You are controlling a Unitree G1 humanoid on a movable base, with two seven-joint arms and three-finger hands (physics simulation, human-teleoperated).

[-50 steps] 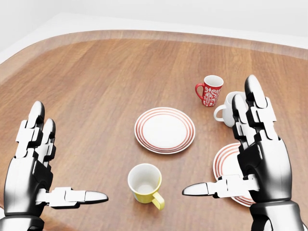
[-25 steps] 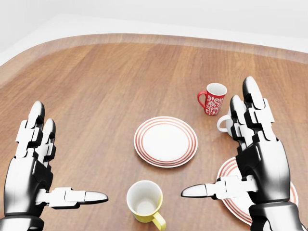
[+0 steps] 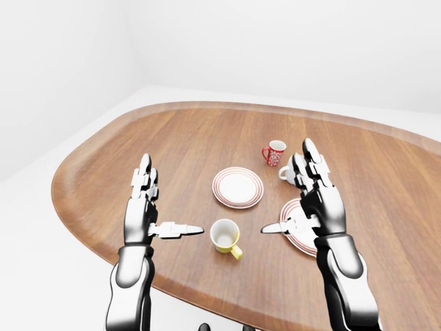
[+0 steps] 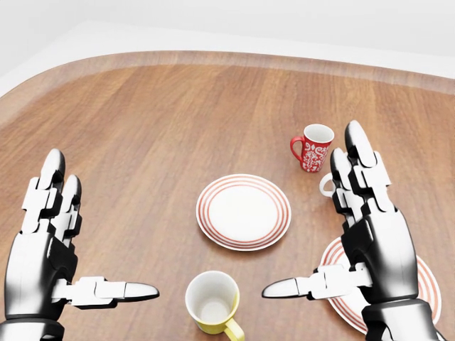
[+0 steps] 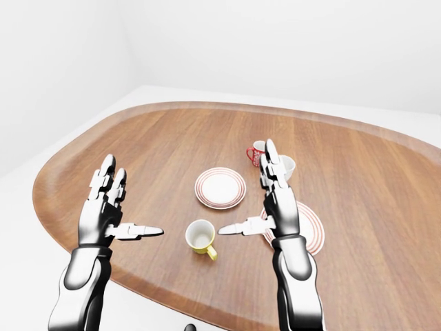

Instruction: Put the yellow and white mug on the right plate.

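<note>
The yellow and white mug (image 4: 212,303) stands upright on the wooden table (image 4: 142,128) at the bottom centre of the head view, its handle pointing down-right. My left hand (image 4: 103,227) is open to the mug's left, thumb pointing at it but apart from it. My right hand (image 4: 309,213) is open to the mug's right, also clear of it, and hovers over the right plate (image 5: 311,231), a white plate with red rings that it half hides.
A second red-ringed plate (image 4: 244,211) lies in the middle of the table above the mug. A red patterned mug (image 4: 314,148) stands above-right of it. A white mug (image 4: 328,185) is mostly hidden behind my right fingers. The table's near edge runs just below.
The camera has moved: plates and mugs all slid down in the head view. My right hand shifted slightly left; the left hand held its pose. Both stay open.
</note>
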